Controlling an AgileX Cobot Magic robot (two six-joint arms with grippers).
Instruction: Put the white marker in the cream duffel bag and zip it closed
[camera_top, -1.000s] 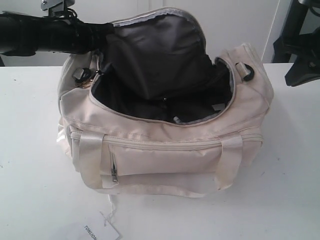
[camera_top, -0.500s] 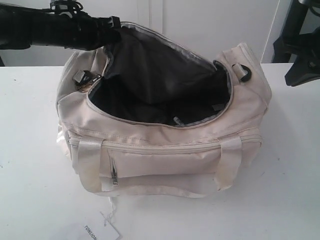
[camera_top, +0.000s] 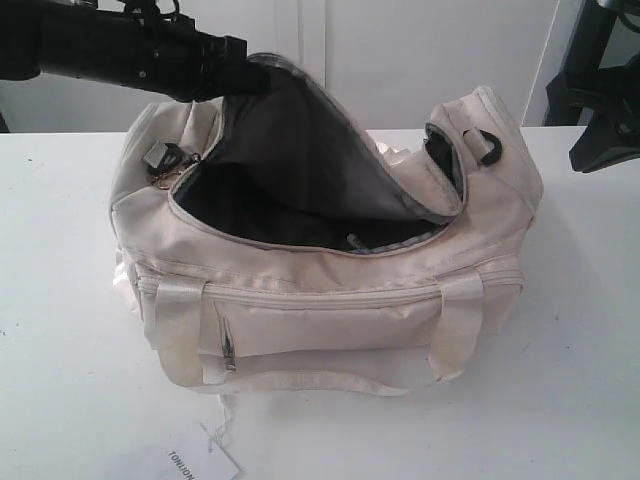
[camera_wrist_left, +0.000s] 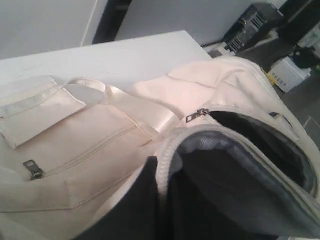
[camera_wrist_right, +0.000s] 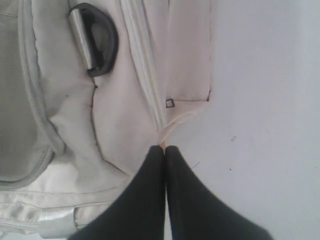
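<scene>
– What has been moved since a moment ago?
– The top flap (camera_top: 330, 150) of the cream duffel bag (camera_top: 330, 310) has been pulled down and across. More of the dark inside is covered now. The left arm has been kept at the same height.
– How is the flap held?
– Its edge is pinched by the left gripper (camera_top: 250, 78), which is clenched on it. In the left wrist view the pale edge is seen pressed against a black finger (camera_wrist_left: 132, 210).
– And the right gripper (camera_wrist_right: 165, 148)?
– It is squeezed tight, and nothing is held in it. Its tip is seen just beside the end of the bag, near a black D-ring (camera_wrist_right: 100, 40), above the white table (camera_wrist_right: 270, 100).
– Where is the white marker?
– It cannot be made out for sure. A small pale bit (camera_top: 352, 240) is seen inside the bag, near the front rim, but it is too small to be told.
– Is the bag zipped?
– No, it is left open. A paper tag (camera_top: 205, 462) is laid on the table in front of it.
</scene>
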